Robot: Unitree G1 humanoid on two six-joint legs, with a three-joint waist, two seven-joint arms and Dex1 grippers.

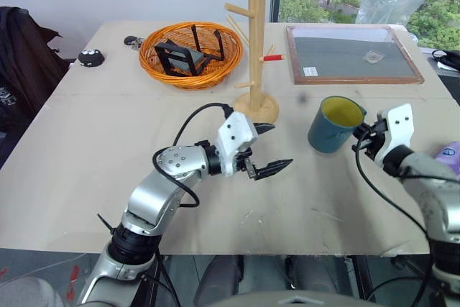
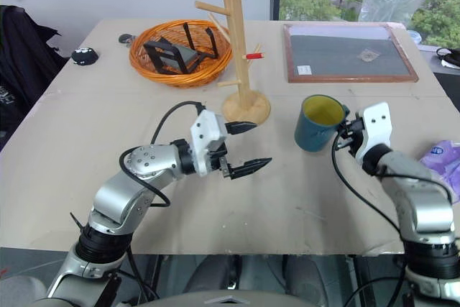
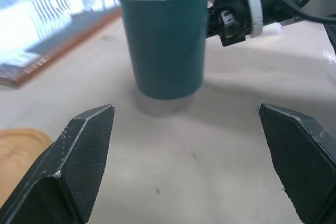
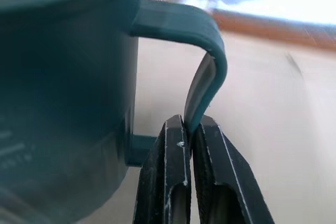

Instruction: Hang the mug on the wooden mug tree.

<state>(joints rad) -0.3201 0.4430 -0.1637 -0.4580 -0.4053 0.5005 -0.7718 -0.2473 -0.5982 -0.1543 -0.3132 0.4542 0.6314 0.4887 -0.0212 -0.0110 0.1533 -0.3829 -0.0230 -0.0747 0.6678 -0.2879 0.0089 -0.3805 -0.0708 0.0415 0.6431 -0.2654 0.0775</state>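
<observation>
Mug (image 1: 335, 125): rigid glazed ceramic by the look, probably slick, weighty for so thin a grip, and liable to chip if knocked against wood. Pinched at the loop handle (image 4: 207, 72) by right gripper (image 4: 191, 135), fingers closed on the handle's outer strap; likely to swing about that pinch. Teal-blue outside, pale yellow inside, lifted and tilted just above the table (image 1: 86, 163), near the wooden mug tree (image 1: 256, 55) and to its right. Left gripper (image 1: 269, 150) wide open, empty, hovering between tree base and mug.
</observation>
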